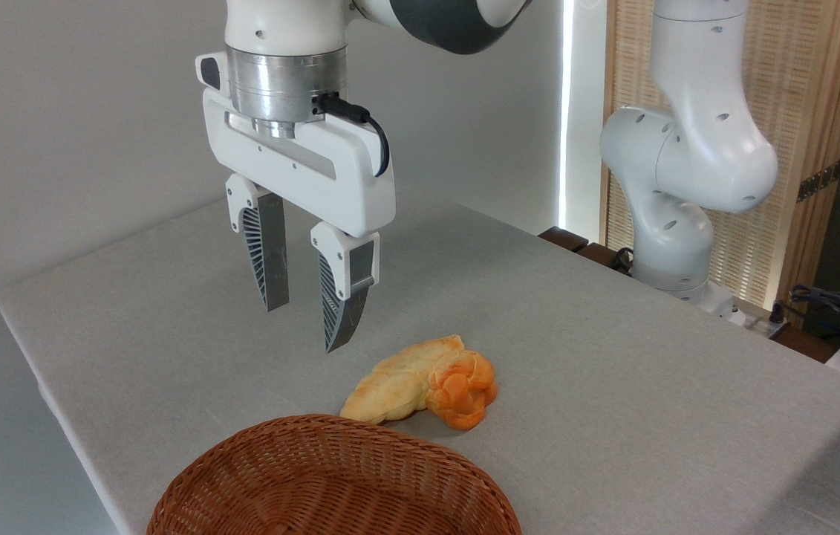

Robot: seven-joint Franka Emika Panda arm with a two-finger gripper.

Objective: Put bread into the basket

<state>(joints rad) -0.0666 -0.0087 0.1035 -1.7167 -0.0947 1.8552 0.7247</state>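
Gripper (306,327) is hanging above the table (613,357), jaws apart and holding nothing, up and to the left of the food. Basket (330,483) is sitting empty at the near edge. Pale pastry (397,383) is lying just beyond the basket rim, and the bread (463,388) is pressing against its right end, touching. Risk, as judged: fingers closing on the bun are likely catching the pastry too, dragging or lifting both. The glossy, lumpy surface may be slipping under a shallow grip.
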